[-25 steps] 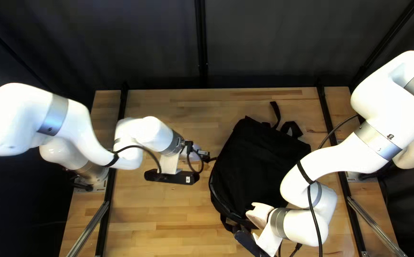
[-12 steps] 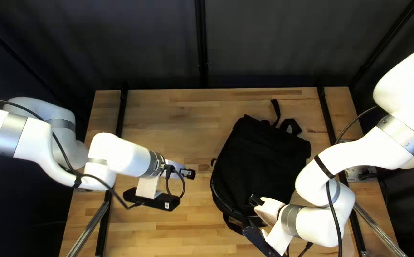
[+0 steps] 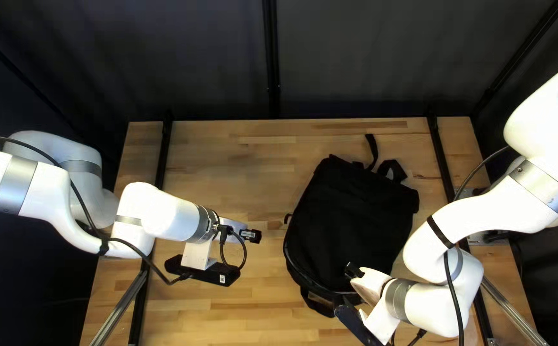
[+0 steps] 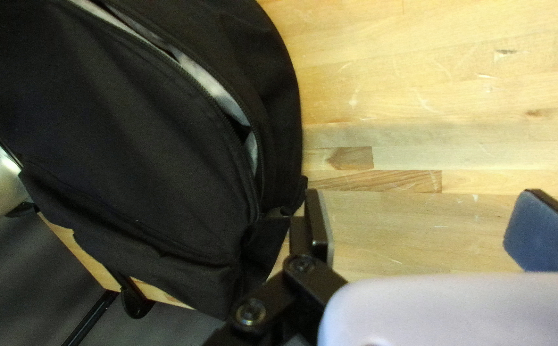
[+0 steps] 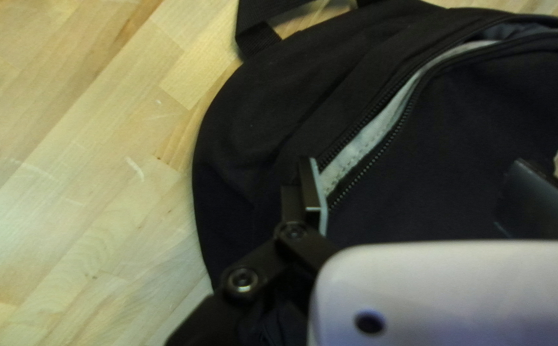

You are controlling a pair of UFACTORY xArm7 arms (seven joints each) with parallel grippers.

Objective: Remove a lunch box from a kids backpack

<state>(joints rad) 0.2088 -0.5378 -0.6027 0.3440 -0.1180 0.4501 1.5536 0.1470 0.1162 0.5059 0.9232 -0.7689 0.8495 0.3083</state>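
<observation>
The black backpack (image 3: 356, 218) is laid on the wooden table (image 3: 227, 307), right of centre in the top left view. Its zipper (image 5: 372, 160) is partly undone, and a pale lining (image 5: 356, 150) is exposed through the gap. The left gripper (image 3: 252, 236) is held to one side of the bag — its fingers (image 4: 320, 224) spread wide. The right gripper (image 3: 356, 280) is positioned over the zippered end, fingers (image 5: 313, 192) likewise parted; whether the fabric is touched cannot be told.
</observation>
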